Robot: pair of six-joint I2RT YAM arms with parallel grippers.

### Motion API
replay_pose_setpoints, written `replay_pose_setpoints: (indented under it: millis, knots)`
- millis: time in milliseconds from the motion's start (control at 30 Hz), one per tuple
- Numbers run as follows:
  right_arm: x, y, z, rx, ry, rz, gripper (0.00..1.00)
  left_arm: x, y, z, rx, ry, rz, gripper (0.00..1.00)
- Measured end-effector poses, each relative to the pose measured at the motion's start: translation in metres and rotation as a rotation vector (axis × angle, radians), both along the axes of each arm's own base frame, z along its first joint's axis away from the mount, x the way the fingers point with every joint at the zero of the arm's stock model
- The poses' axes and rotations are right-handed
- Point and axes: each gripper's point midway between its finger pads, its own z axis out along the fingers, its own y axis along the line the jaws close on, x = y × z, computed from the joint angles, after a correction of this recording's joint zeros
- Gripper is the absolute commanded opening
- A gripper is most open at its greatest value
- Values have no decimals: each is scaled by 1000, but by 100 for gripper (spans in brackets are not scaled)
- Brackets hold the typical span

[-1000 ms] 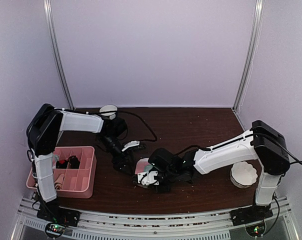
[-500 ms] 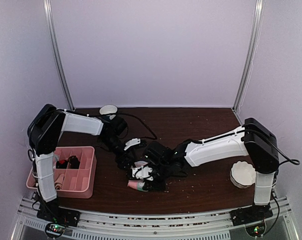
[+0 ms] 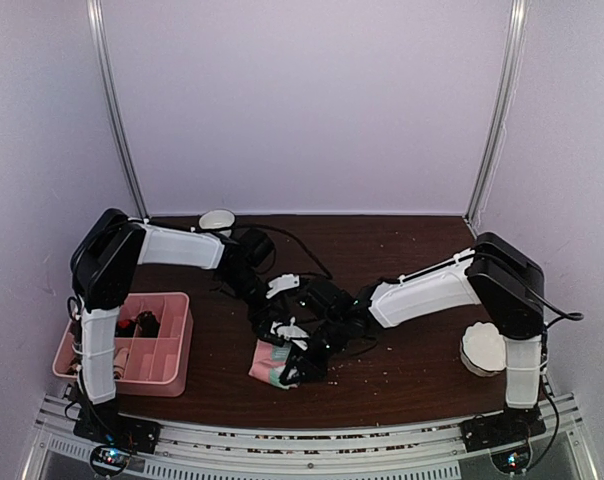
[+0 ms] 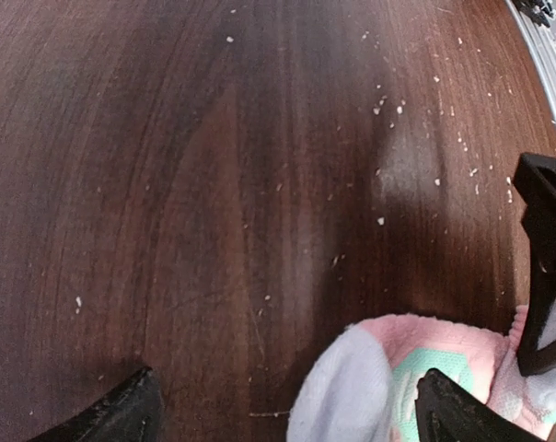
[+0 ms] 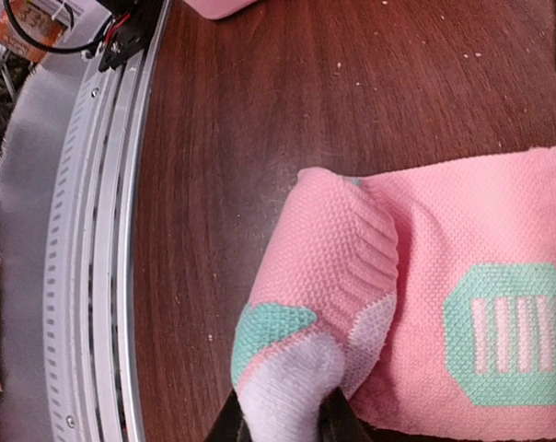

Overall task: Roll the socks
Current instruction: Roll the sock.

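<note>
One pink sock (image 3: 267, 362) lies bunched on the surface (image 3: 412, 250), a little to the right of the tray (image 3: 186, 342) and not touching it, level with the tray's near half. A mint heel patch and a mint octagon with pink bars face up, and part of the sock is folded over itself. The right tool (image 5: 283, 425) is narrow, pinching the sock's white end between its two fingers on the side of the sock away from the tray. The left tool (image 4: 287, 419) stands wide and holds nothing. It hangs low over the surface right of the tray and just behind the sock, and the sock's edge shows between its fingertips. Whether they touch the sock cannot be told. White specks (image 4: 381, 221) are scattered over the dark wood around it. A cup (image 3: 217, 218) stands behind the tray and to its right, by the back wall. A scalloped dish (image 3: 485, 348) sits far to the tray's right. Dark things lie in the tray's rear compartments, too small to make out.
</note>
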Motion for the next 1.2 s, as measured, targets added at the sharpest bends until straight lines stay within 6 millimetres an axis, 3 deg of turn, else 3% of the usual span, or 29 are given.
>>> replay_pose_setpoints:
  millis: [233, 500, 700, 733, 800, 967, 1033, 1133, 1200]
  knots:
    - [5, -1, -2, 41, 198, -86, 0, 17, 33, 13, 52, -95, 99, 98]
    - [8, 2, -3, 20, 304, -153, 0, 57, 83, 99, 23, -332, 307, 98]
    - [13, 6, -3, 6, 362, -194, 0, 100, 146, 112, -9, -235, 430, 98]
    - [14, 7, -3, 5, 375, -200, 0, 97, 152, 108, -8, -234, 420, 98]
    - [15, 8, -4, 3, 399, -210, 0, 70, 149, 99, -10, -216, 356, 93]
    - [16, 6, -8, -3, 472, -224, 0, -30, 100, 89, -45, -175, 46, 68]
    - [17, 5, -8, 0, 493, -227, 0, -61, 84, 81, -44, -171, -67, 64]
    - [18, 4, -8, 0, 507, -232, 0, -87, 76, 65, -16, -142, -149, 58]
    - [19, 4, -8, 0, 514, -239, 0, -91, 74, 56, 8, -137, -169, 55]
